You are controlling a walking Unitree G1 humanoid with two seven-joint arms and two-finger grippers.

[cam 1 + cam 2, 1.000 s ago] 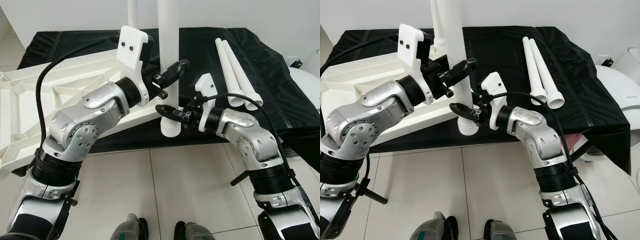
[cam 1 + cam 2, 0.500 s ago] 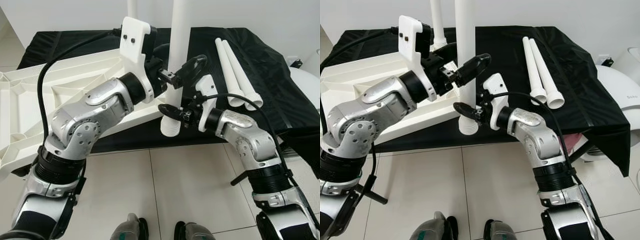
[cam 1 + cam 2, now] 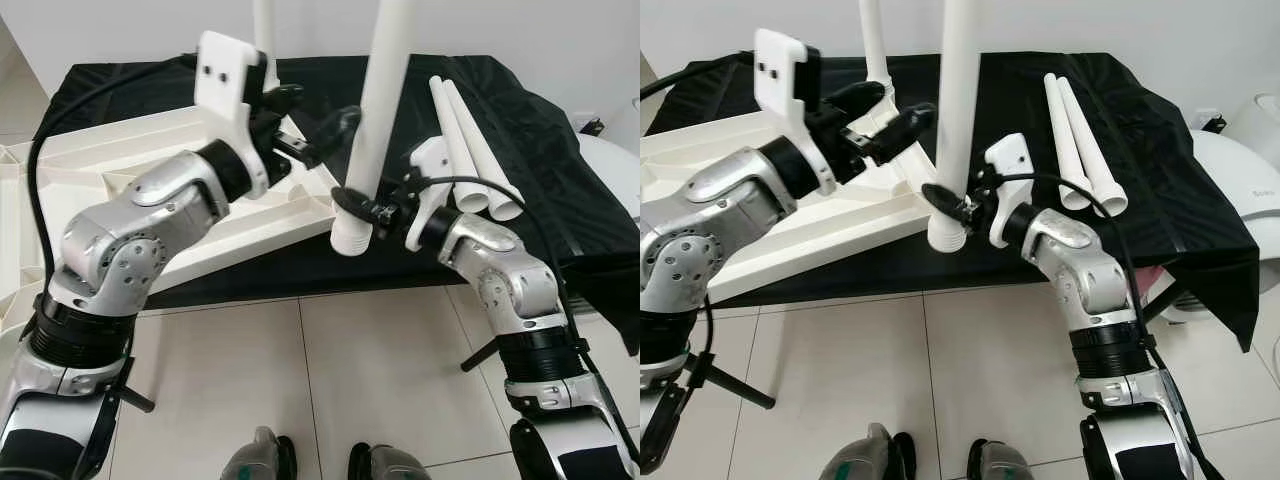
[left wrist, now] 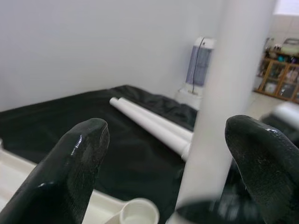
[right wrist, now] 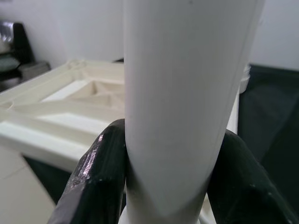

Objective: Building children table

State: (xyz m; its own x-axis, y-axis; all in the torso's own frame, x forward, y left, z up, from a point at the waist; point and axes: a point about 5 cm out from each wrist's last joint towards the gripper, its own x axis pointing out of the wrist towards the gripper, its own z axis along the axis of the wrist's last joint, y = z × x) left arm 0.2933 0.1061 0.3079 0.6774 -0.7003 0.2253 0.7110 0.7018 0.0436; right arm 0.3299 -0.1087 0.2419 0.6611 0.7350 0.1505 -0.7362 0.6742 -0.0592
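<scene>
My right gripper (image 3: 943, 203) pinches the white leg (image 3: 958, 120); my left gripper (image 3: 318, 123), fingers spread, hangs beside it. Two spare legs (image 3: 1080, 150) lie near, perhaps touching, on the black-draped counter (image 3: 1160, 200).

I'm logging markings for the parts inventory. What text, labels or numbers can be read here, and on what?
None can be read. The white appliance at the right edge of the right eye view carries a small grey word, too small and cut off to read. The table leg, tabletop and black cloth show no markings.

Black-draped table (image 3: 520, 130) w/ upturned white tabletop (image 3: 120, 160) & two loose white legs (image 3: 470, 140) lying side by side.
</scene>
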